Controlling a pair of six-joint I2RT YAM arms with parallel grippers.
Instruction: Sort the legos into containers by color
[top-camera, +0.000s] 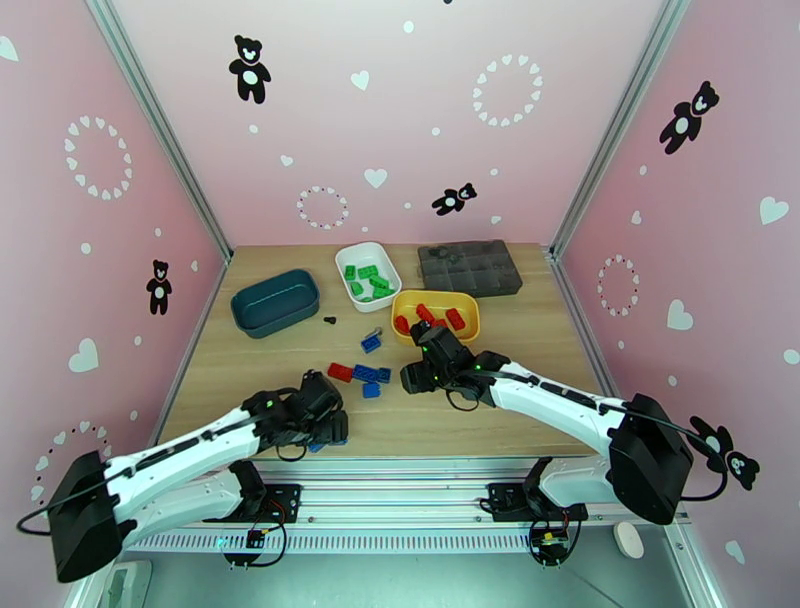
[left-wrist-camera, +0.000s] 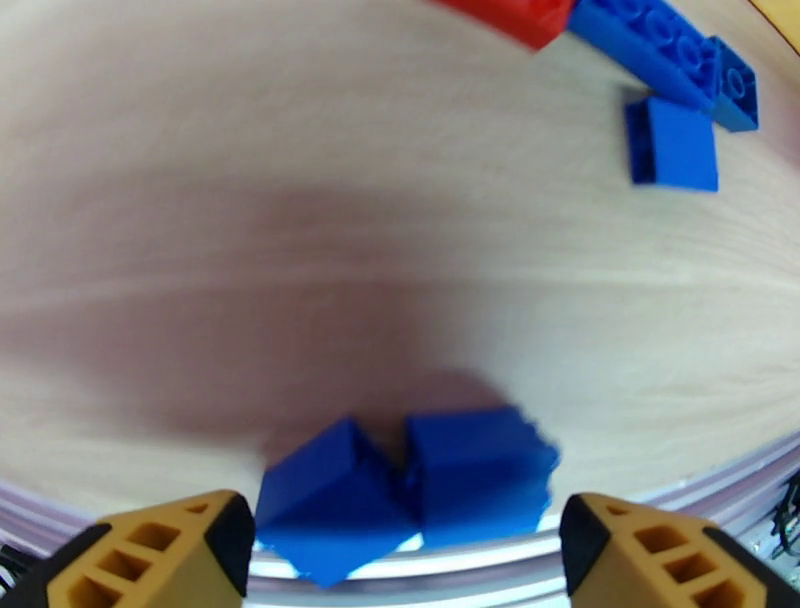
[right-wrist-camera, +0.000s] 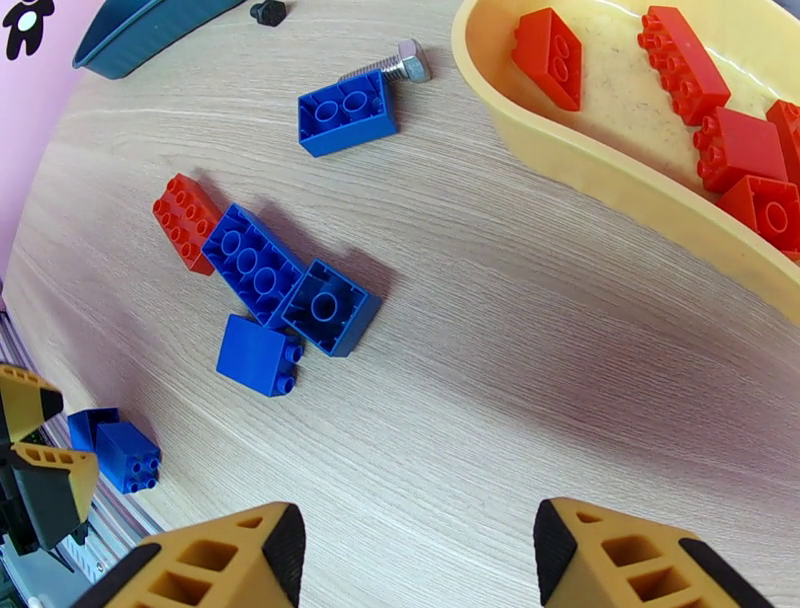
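Two small blue legos (left-wrist-camera: 335, 500) (left-wrist-camera: 480, 475) lie side by side at the table's near edge, between the fingers of my left gripper (left-wrist-camera: 405, 545), which is open with gaps on both sides. In the top view my left gripper (top-camera: 330, 432) is low over that edge. My right gripper (right-wrist-camera: 415, 555) is open and empty above bare wood, just in front of the yellow container (top-camera: 436, 315), which holds red legos (right-wrist-camera: 550, 58). A red lego (right-wrist-camera: 185, 220) and several blue legos (right-wrist-camera: 255, 262) lie loose mid-table. The white container (top-camera: 367, 270) holds green legos. The teal container (top-camera: 274, 301) looks empty.
A dark grey organizer box (top-camera: 470, 267) stands at the back right. A silver bolt (right-wrist-camera: 395, 66) lies beside a blue lego (right-wrist-camera: 345, 112), and a small black screw (top-camera: 329, 320) rests near the teal container. Pink walls close the sides and back.
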